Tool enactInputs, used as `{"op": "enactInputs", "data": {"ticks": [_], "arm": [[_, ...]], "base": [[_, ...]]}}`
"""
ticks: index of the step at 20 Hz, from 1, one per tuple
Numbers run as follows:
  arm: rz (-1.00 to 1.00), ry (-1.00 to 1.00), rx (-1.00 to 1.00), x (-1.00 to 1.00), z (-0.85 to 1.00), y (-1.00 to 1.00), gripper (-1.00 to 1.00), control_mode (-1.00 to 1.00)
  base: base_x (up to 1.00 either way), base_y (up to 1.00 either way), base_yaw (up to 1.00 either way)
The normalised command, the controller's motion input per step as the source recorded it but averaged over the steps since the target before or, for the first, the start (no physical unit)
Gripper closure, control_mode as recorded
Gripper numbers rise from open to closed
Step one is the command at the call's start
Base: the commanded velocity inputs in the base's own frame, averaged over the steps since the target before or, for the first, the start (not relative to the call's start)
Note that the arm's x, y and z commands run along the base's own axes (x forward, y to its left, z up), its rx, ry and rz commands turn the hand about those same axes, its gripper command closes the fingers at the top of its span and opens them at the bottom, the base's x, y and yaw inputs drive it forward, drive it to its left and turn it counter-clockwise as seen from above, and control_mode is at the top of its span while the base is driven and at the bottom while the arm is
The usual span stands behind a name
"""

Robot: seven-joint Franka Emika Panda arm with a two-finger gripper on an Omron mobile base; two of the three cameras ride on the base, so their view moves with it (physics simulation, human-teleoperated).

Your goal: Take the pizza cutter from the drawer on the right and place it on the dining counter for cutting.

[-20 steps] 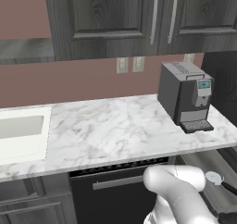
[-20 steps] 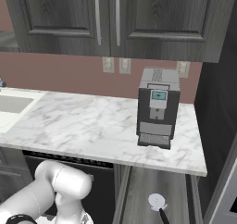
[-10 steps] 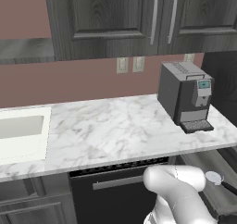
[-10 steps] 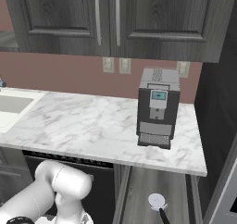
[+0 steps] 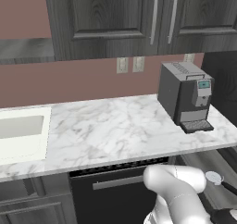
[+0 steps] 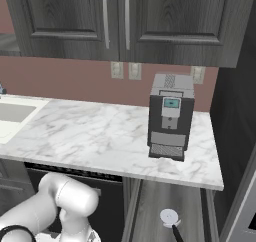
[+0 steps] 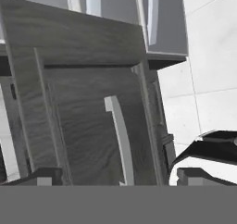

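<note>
- White arm (image 5: 173, 190), glossy, rounded tubular links; smooth bulbous elbow housing, soft grey shading on undersides.
- Same white shell seen from the right base view (image 6: 60, 203); thick curved link, cylinder-like joint cap.
- Dark, near-black joint band at a link seam, lower corner of each base view.
- Fingertips (image 7: 44, 177) small, dark grey, blocky, square-edged.
- No cables, screws or markings discernible.
</note>
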Motion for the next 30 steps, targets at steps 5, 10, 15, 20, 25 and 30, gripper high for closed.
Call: {"op": "enactInputs", "data": {"ticks": [5,10,15,20,25,30], "arm": [[0.00,0.13,0.00,-0.28,1.00,0.10,-1.00,-1.00],[-0.05,0.01,0.00,-0.08,0.94,0.33,-1.00,-1.00],[-0.05,0.00,0.00,-0.05,1.00,0.22,-1.00,-1.00],[-0.04,0.00,0.00,0.00,1.00,0.28,-1.00,-1.00],[0.00,0.00,0.00,0.21,0.89,0.40,-1.00,-1.00],[0.00,0.03,0.00,0.30,0.87,0.36,-1.00,-1.00]], "base": [[0.00,0.00,0.00],[0.00,0.00,0.00],[0.00,0.00,0.00],[0.00,0.00,0.00],[0.00,0.00,0.00],[0.00,0.00,0.00]]}}
